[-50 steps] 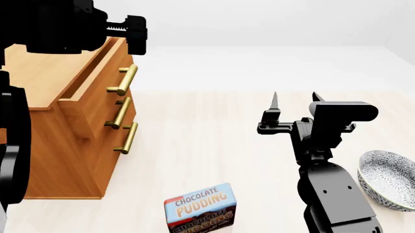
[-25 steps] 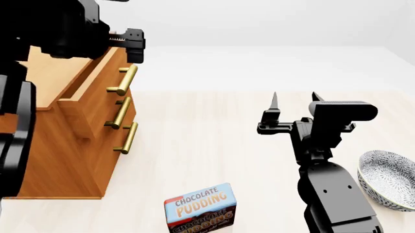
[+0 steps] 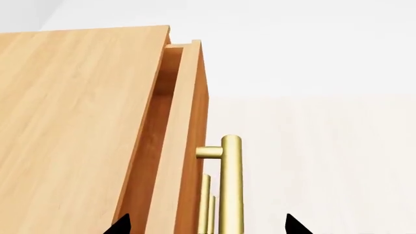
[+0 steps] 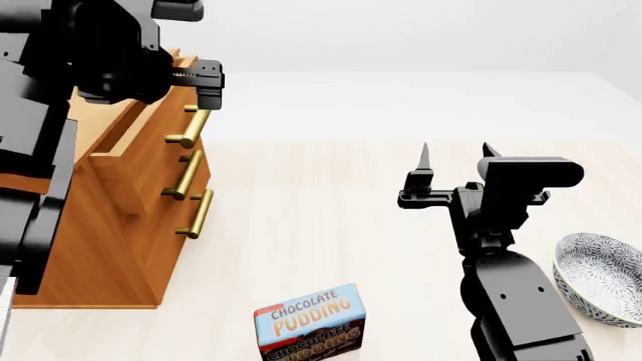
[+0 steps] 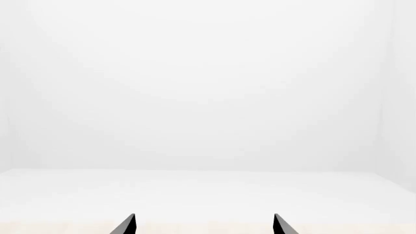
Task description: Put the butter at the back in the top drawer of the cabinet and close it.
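On the left, the cabinet is seen with its top drawer pulled out only a little, so a thin gap is shown behind the drawer front. The left gripper is held just above the brass handle, with its tips spread wide on either side of the bar. Nothing is held in it.

The butter is not seen in any view, so where it lies cannot be told. It may be hidden by the left arm or behind the cabinet.

Lower down, near the middle, the pudding box is left on the floor. It should not be picked.

On the right, the right gripper is held up in the air, spread apart and empty. A bowl is seen beside that arm.

For this step, the handle should be closed on squarely at its middle. The drawer should then be pulled straight out, so that room is made for the butter.
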